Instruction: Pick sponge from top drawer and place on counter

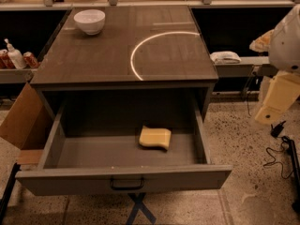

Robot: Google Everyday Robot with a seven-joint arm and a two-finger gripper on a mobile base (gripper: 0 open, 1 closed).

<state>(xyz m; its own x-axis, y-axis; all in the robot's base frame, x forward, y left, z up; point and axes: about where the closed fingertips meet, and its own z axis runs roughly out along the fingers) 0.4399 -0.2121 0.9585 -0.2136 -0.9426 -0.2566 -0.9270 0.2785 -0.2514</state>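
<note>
Top drawer [70, 182] is pulled fully open toward the near side, with its dark handle [127, 184] at the centre of the front panel. We see the sponge [155, 138] lying flat on the drawer floor, right of centre and toward the back, clear of all four walls.

The counter [93, 55] above carries a white bowl [89, 21] at its far left corner. A bright white arc [140, 43] is marked across its right half.

The gripper [274, 104] hangs at the right edge of the view, outside the drawer and well apart from the sponge, above the speckled floor [243, 139]. We cannot tell whether it is spread or closed, and it touches nothing we can see.

Surroundings:
- A cardboard box [21, 118] leans against the cabinet's left side.
- A bottle [15, 55] and cans [30, 59] sit on the left shelf.
- A white item, possibly a cloth [226, 57], lies on the right shelf.
- Dark cables [276, 153] trail on the floor at right.
- A blue tape cross [140, 210] is on the floor below the drawer front.
</note>
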